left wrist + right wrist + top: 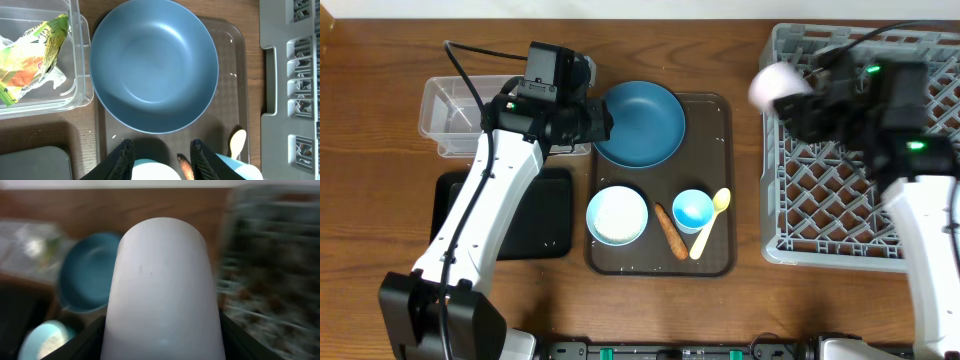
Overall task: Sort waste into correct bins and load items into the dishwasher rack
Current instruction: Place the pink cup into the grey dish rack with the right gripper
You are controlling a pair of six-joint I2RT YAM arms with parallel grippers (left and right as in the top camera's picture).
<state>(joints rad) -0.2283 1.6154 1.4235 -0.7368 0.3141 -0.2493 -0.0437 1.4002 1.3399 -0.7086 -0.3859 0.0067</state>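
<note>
Right gripper (pixel 808 104): closed around a small white cup (pixel 777 87), held in the air over the far-left corner of the rack.
Right wrist view: the cup fills the middle and everything around it is blurred; only dark finger edges show on either side.
Large square grey plastic rack with upright pegs (pixel 840 205): on the table under the right arm; part of its grid is hidden by the arm, and I see nothing resting in the part that shows.
Left gripper (pixel 162 161): fingers spread apart with nothing between them, hovering at the edge of the big bowl.
Large dark-blue bowl (pixel 154 65): sits empty on the far end of the brown serving tray (pixel 718 258).
White bowl (pixel 617 215): on the tray's near-left side, pale inside; I cannot tell what it contains.
Small light-blue cup (pixel 693 210): upright beside the white bowl.
Thin orange carrot-like stick (pixel 670 231): lies on the tray between bowl and cup.
Pale yellow spoon (pixel 712 222): lies on the tray just right of the blue cup.
Clear rectangular plastic tub (pixel 445 105): left of the tray, holds a small yellow-green wrapper (pixel 30 60) with something white tucked beside it, hard to make out.
Shallow black rectangular tray (pixel 545 215): nearer than the tub, largely covered by the left arm; I see nothing lying on it.
</note>
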